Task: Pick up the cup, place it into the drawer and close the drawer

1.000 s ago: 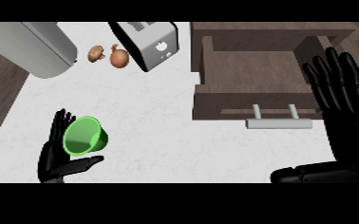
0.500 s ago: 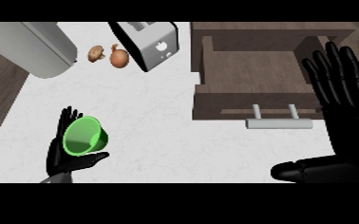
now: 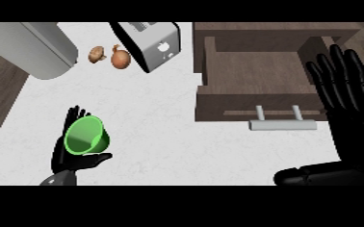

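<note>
- One counter (image 3: 163,125), white.
- One drawer (image 3: 259,79), pulled open.
- One toaster (image 3: 150,43).
- Right hand (image 3: 341,91): fingers spread straight, beside the drawer.
- Left hand (image 3: 74,156): cradling one green cup (image 3: 86,135), lower left.
- Two brown vegetables (image 3: 110,56).

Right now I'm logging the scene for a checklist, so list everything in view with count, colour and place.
cup: 1, green, lower left, in the left hand
drawer: 1, dark brown wood, open, upper right
drawer handle: 1, silver, on the drawer's front
toaster: 1, silver and black, top centre
onion: 1, brown, left of the toaster
mushroom: 1, brown, left of the onion
metal cylinder: 1, grey, upper left
counter: 1, white
left hand: 1, black, lower left, cradling the cup
right hand: 1, black, open, right edge beside the drawer
</note>
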